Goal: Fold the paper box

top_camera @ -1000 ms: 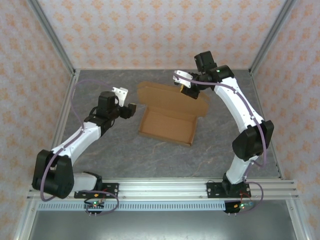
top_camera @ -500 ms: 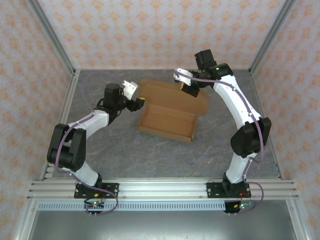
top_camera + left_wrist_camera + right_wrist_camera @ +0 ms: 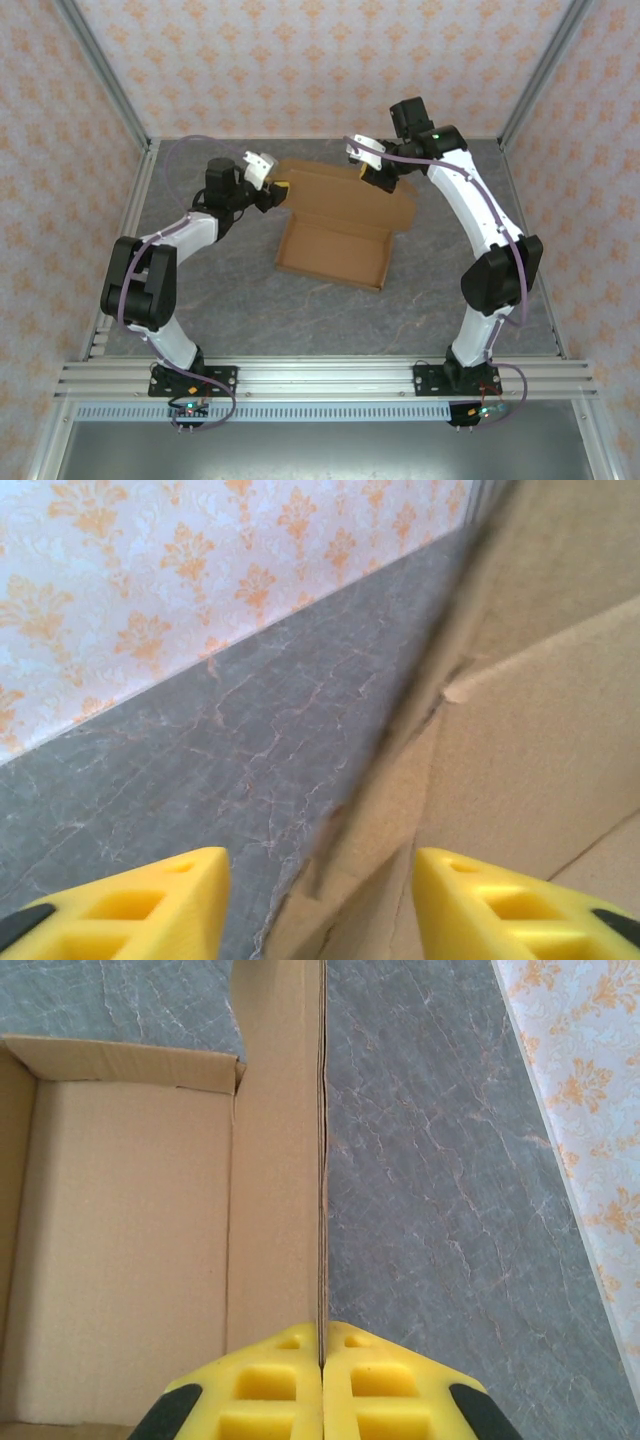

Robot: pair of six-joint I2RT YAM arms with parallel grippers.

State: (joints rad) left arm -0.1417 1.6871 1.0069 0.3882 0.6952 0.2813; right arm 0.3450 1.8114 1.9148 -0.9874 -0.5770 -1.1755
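While right gripper [image 3: 322, 1342] pinches paper box [image 3: 130, 1240], left gripper [image 3: 320, 868] seemingly straddles edge.

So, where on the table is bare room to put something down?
Bare table lies between the paper box and the near rail, and between box and left arm. Crowded at the box's far edge, where left end effector and right end effector are.

one paper box [image 3: 335, 235] of brown cardboard on one grey table [image 3: 250, 300]. two arms at the table's near edge: left arm [image 3: 175, 245], right arm [image 3: 470, 200]. two grippers: left gripper [image 3: 320, 880], right gripper [image 3: 322, 1355]. two yellow fingers [image 3: 150, 900] each, four in all.
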